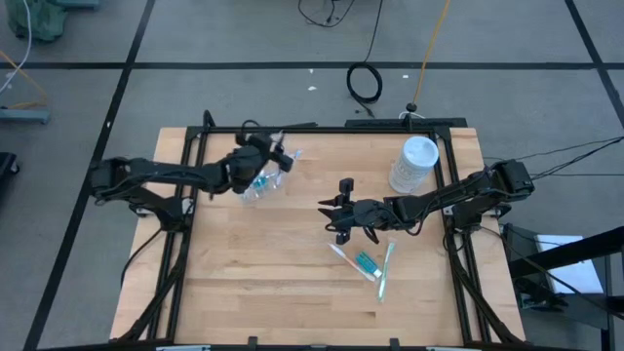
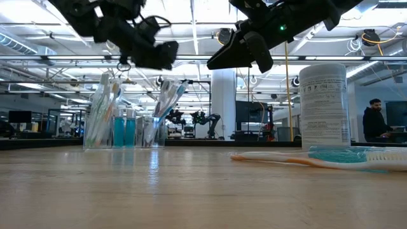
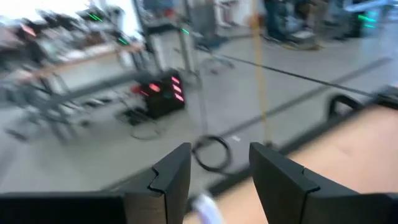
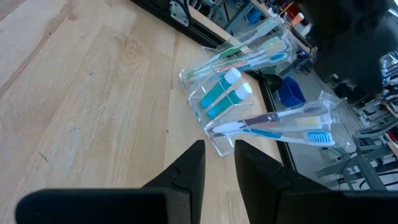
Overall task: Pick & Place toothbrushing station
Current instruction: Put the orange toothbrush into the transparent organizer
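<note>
On wood: ribbed clear plastic cup (image 1: 259,182).

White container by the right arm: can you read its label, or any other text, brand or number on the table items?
White container: printed lines show in the low view, too small to read.
Teal tubes in the clear cup: no readable print.
Toothbrushes lying on the table: no markings visible.
Nothing legible anywhere.

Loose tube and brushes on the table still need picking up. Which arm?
Right, probably. The right tool, mostly shut and empty, hangs next to the loose tube and toothbrushes lying on the table. The left tool is over the clear holder, farther from them.
</note>
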`<act>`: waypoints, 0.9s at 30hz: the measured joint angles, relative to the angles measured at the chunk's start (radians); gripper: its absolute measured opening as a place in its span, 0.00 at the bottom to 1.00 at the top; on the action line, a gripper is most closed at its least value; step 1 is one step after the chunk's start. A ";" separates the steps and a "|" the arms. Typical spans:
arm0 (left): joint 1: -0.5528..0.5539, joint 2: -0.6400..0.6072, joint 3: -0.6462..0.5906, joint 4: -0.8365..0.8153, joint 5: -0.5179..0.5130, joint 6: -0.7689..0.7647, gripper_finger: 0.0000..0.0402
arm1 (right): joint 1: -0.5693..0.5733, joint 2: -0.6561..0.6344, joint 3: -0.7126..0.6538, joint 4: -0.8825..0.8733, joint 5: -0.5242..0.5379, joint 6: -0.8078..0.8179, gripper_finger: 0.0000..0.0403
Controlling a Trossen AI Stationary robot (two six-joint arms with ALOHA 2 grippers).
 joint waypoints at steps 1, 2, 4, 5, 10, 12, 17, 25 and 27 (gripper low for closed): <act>-0.010 -0.024 0.000 0.001 -0.039 0.029 0.42 | 0.000 0.000 0.000 0.002 0.000 0.002 0.19; -0.022 -0.043 0.000 0.000 -0.081 0.051 0.42 | 0.000 0.000 0.000 0.002 0.001 0.005 0.19; -0.052 -0.087 0.000 -0.020 -0.131 0.065 0.42 | -0.005 0.000 0.000 0.007 0.001 0.005 0.19; -0.071 -0.111 0.000 -0.035 -0.131 0.064 0.42 | -0.008 0.000 0.000 0.015 0.002 0.006 0.19; -0.183 -0.198 0.000 -0.075 0.075 0.058 0.42 | -0.016 0.000 0.000 0.021 0.002 0.042 0.25; -0.230 -0.207 0.000 -0.091 0.197 0.052 0.42 | -0.015 0.000 0.000 0.031 0.001 0.055 0.30; -0.331 -0.184 0.000 -0.142 0.439 -0.002 0.42 | 0.007 0.000 0.003 0.051 -0.067 0.152 0.40; -0.449 0.013 0.000 -0.061 0.576 -0.094 0.42 | 0.107 -0.156 0.000 -0.341 -0.079 0.458 0.44; -0.462 0.081 0.002 0.010 0.579 -0.131 0.42 | 0.130 -0.198 0.002 -0.378 -0.079 0.531 0.43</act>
